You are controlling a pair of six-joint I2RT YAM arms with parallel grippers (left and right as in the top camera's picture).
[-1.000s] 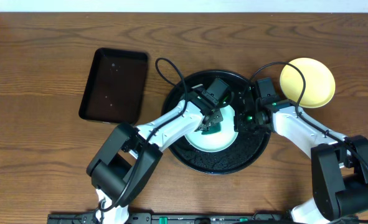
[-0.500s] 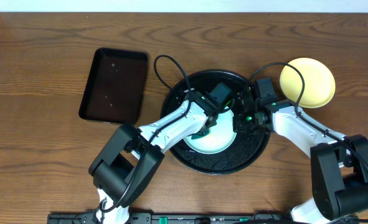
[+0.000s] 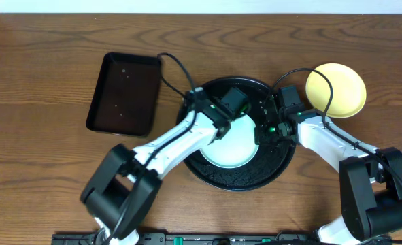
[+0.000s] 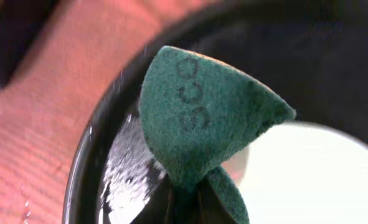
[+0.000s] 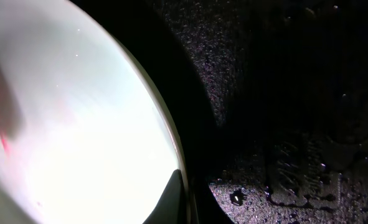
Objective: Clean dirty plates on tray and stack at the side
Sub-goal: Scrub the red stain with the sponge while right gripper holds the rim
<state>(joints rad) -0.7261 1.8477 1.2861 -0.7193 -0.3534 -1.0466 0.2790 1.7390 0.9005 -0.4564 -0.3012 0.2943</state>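
The left pincer (image 4: 182, 202) grasps a green sponge (image 4: 202, 118) over the black tray (image 3: 236, 184); the right pincer (image 5: 179, 198) is clenched on the white plate (image 3: 229, 146) rim there.

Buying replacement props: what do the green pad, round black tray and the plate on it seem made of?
The green pad: fibrous synthetic scouring material, matte, fuzzy frayed edges. The round black tray: probably plastic, glossy, with wet highlights. The plate: smooth, pale, slight sheen; plastic or glazed ceramic, cannot tell.

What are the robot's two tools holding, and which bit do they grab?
Left tool pinches the green scrubbing pad by its folded bottom end. Right tool seems to grip the pale plate by its right rim.
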